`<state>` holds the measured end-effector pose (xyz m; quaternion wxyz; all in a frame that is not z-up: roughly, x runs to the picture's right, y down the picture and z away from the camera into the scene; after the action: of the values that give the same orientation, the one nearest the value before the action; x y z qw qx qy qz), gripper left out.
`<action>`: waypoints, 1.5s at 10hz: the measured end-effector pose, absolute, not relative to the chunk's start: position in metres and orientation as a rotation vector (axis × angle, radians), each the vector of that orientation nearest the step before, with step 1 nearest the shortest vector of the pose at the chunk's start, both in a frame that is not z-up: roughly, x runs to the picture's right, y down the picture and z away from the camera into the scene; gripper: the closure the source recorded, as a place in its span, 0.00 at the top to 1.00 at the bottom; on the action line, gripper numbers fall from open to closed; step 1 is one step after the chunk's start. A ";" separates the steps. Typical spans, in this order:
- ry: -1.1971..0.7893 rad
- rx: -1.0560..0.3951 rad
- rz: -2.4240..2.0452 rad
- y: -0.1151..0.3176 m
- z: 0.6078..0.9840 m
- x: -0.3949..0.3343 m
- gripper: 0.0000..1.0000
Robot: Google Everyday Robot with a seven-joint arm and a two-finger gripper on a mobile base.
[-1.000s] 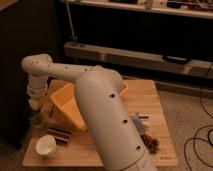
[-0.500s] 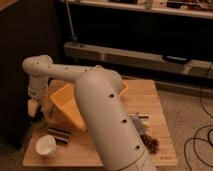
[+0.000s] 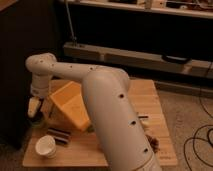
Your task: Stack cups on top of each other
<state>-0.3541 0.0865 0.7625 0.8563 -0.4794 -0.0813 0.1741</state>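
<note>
The white cup with a wide rim stands upright at the front left of the wooden table. My gripper hangs over the table's left edge, behind and to the left of the white cup. A pale rounded thing shows at the gripper; I cannot tell whether it is the pale green cup. A small dark shape lies right under the gripper; it may be the dark metal cup. My thick white arm hides much of the table's middle.
A yellow open box lies tilted in the middle left of the table. A black-and-white striped block lies between the box and the white cup. Small dark reddish items lie at the front right. A dark shelf unit stands behind the table.
The gripper has risen a little at the table's left edge. The white cup, the striped block and the box have not moved.
</note>
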 end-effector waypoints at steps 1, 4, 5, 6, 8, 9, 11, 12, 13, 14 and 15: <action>-0.170 -1.009 0.363 0.088 0.762 -0.356 0.80; -0.170 -1.008 0.366 0.087 0.762 -0.354 0.80; -0.172 -1.009 0.364 0.088 0.762 -0.356 0.80; -0.169 -1.006 0.362 0.086 0.762 -0.357 0.80; -0.160 -1.008 0.347 0.087 0.763 -0.368 0.80; -0.160 -1.012 0.347 0.088 0.764 -0.371 0.80; -0.151 -1.019 0.350 0.089 0.773 -0.368 0.80; -0.152 -1.024 0.347 0.092 0.777 -0.371 0.80; -0.151 -1.028 0.351 0.093 0.782 -0.371 0.80; -0.146 -1.032 0.355 0.094 0.787 -0.368 0.80; -0.146 -1.034 0.356 0.095 0.790 -0.367 0.80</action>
<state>-0.3672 0.0948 0.7901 0.8517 -0.4911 -0.0693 0.1693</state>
